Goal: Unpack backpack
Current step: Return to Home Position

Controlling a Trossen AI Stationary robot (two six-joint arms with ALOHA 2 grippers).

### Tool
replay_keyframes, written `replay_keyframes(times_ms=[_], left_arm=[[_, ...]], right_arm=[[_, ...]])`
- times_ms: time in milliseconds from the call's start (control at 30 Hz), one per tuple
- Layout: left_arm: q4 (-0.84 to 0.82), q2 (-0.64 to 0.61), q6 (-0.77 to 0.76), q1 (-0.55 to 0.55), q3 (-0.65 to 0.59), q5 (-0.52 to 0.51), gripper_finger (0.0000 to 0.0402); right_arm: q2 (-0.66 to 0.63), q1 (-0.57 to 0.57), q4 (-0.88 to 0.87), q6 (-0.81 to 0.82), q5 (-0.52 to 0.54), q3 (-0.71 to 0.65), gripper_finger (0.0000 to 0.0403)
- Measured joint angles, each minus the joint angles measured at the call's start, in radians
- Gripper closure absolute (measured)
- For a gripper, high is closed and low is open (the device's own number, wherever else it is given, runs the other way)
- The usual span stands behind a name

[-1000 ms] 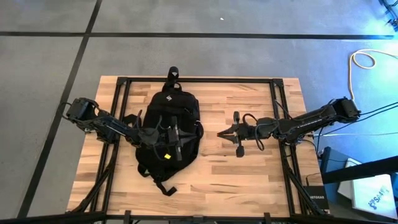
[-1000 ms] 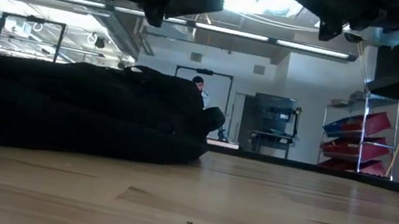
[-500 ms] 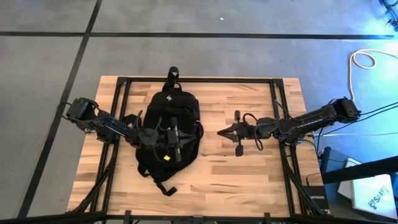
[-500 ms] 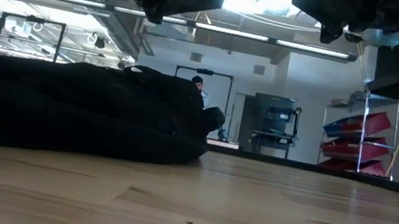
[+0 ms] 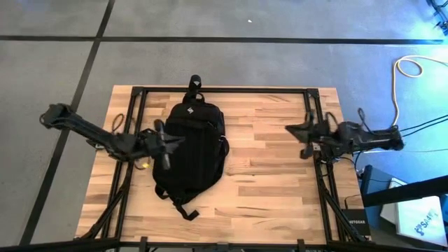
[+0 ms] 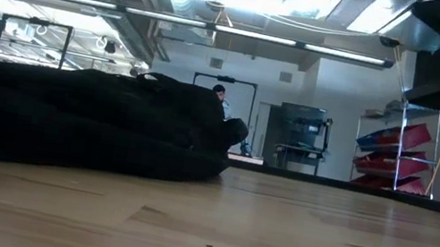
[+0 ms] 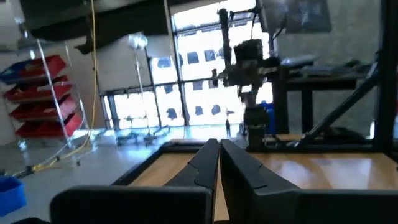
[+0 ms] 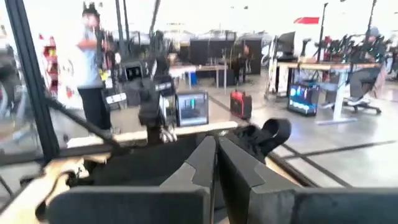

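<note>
Both arms have drawn back toward their own table edges. Left gripper: fingers pressed together, empty, raised at the backpack's left edge. Right gripper: fingers together, empty, near the table's right edge. Backpack: flat, left of the table's centre, reaching its far edge.

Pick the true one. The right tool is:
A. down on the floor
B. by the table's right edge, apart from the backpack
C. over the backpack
B: in the high view the right tool hangs near the right edge of the table, with bare wood between it and the backpack.
</note>
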Motion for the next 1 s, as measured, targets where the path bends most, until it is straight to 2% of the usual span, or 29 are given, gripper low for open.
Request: replay_keyframes(times_ms=[100, 133, 233, 433, 567, 733, 1000], left_arm=[[-0.068, -0.165, 0.022, -0.011, -0.056, -0.006, 0.0401], [-0.099, -0.216, 0.024, -0.012, -0.071, -0.014, 0.0401], [-0.216, -0.356, 0.023, -0.012, -0.091, -0.024, 0.0401], [-0.560, -0.648, -0.012, -0.012, -0.096, -0.040, 0.0401], [-0.715, -0.821, -0.018, -0.013, -0.094, -0.038, 0.0401], [-0.795, -0.815, -0.050, -0.005, -0.092, -0.024, 0.0401], [-0.764, -0.816, -0.084, -0.003, -0.098, 0.029, 0.0401]], right_arm=[[-0.153, 0.000, -0.115, 0.001, 0.040, 0.000, 0.0403], [-0.168, 0.000, -0.143, 0.002, 0.048, 0.001, 0.0403], [-0.156, 0.000, -0.221, 0.006, 0.065, 0.022, 0.0403], [-0.167, 0.000, -0.196, 0.001, 0.093, 0.021, 0.0403], [-0.166, 0.000, -0.201, -0.014, 0.070, 0.019, 0.0403], [-0.166, 0.000, -0.188, -0.017, 0.079, 0.019, 0.0403], [-0.166, 0.000, -0.160, -0.022, 0.063, 0.003, 0.0403]])
